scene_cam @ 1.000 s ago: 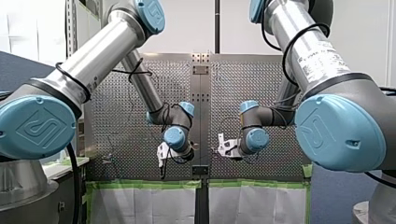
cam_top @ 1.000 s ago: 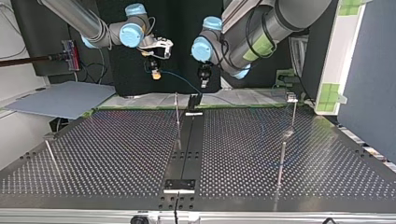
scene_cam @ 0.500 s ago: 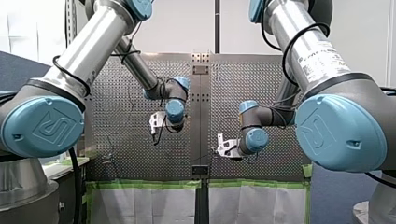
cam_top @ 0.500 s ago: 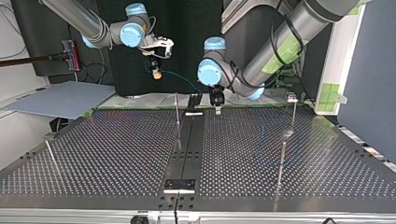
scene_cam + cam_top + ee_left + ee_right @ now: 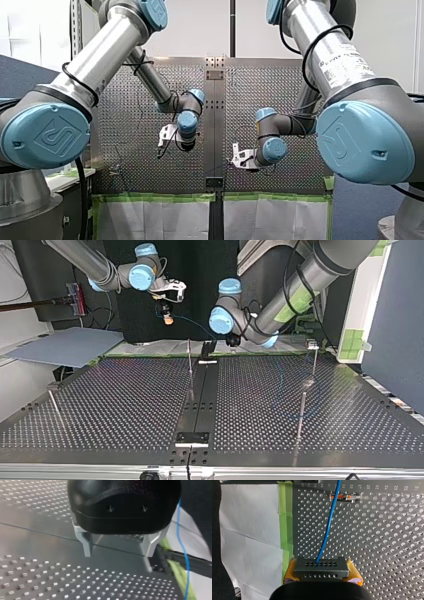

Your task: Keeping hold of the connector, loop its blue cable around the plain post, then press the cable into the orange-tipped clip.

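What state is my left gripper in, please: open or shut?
Open: my left gripper shows its fingers apart, with nothing between them.

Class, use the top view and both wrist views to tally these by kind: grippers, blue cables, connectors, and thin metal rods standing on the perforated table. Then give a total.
Grippers: 2, my left gripper and my right gripper
Blue cable: 1
Connector: 1
Thin metal rods: 4
Total: 8
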### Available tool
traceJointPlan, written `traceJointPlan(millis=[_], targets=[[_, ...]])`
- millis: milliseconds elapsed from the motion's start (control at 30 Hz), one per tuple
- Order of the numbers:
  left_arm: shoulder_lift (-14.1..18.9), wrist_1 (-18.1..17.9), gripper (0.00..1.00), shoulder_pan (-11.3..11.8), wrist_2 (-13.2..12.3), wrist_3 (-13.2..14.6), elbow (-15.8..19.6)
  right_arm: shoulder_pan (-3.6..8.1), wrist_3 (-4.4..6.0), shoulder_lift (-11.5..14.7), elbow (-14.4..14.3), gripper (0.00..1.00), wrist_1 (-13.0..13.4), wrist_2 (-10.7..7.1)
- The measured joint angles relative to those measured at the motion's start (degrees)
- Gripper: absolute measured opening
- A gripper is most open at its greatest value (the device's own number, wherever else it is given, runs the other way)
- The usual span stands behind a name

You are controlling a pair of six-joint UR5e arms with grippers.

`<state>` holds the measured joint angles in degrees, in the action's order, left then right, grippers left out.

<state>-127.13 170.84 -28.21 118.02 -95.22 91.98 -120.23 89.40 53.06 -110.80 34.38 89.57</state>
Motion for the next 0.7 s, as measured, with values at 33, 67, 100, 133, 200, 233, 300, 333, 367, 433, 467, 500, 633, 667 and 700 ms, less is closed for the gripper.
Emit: traceJointPlan(millis=[33,67,100,133,200,233,300,333,367,433,467,500,633,667,700], targets=[[-0.5,0.5,1.00,0.0,-0.3,0.5,-0.4,-0.04,0.00,0.0,0.0,0.00,0.0,0.00],[-1.1,1.1,1.00,0.1,-0.8,1.1,-1.0,-0.06,0.00,0.0,0.0,0.00,0.0,0.00],[-1.6,1.6,1.00,0.1,-1.2,1.6,-1.4,-0.10,0.00,0.0,0.0,0.00,0.0,0.00],[-2.1,2.1,1.00,0.2,-1.5,2.1,-1.8,-0.14,0.00,0.0,0.0,0.00,0.0,0.00],[-3.2,3.2,1.00,0.5,-2.2,2.8,-2.8,-0.18,0.00,0.0,0.0,0.00,0.0,0.00],[-3.7,3.7,1.00,0.6,-2.3,2.9,-3.2,-0.20,0.00,0.0,0.0,0.00,0.0,-0.01],[-4.5,4.9,1.00,1.1,-2.5,3.1,-3.8,-0.20,0.00,0.0,0.0,0.00,0.0,0.00],[-4.7,5.3,1.00,1.3,-2.5,3.1,-4.0,-0.22,0.00,0.0,0.0,0.00,0.0,0.00],[-4.9,6.0,1.00,1.5,-2.5,3.0,-4.1,-0.22,0.00,0.0,0.0,0.00,0.0,0.00],[-5.0,6.9,1.00,1.6,-2.5,2.9,-4.2,-0.24,0.00,0.0,0.0,0.00,0.0,0.00],[-5.1,7.6,1.00,1.7,-2.5,2.9,-4.2,-0.25,0.00,0.0,0.0,0.00,0.0,0.00],[-5.1,8.0,1.00,1.8,-2.4,2.9,-4.3,-0.25,0.00,0.0,0.0,0.00,0.0,0.00],[-5.7,10.1,1.00,1.9,-2.4,3.1,-4.3,-0.28,0.00,0.0,0.0,0.00,0.0,0.00],[-6.1,10.8,1.00,1.9,-2.4,3.3,-4.3,-0.29,0.00,0.0,0.0,0.00,0.0,0.00],[-6.4,11.3,1.00,1.9,-2.4,3.4,-4.4,-0.29,0.00,0.0,0.0,0.00,0.0,0.00]])
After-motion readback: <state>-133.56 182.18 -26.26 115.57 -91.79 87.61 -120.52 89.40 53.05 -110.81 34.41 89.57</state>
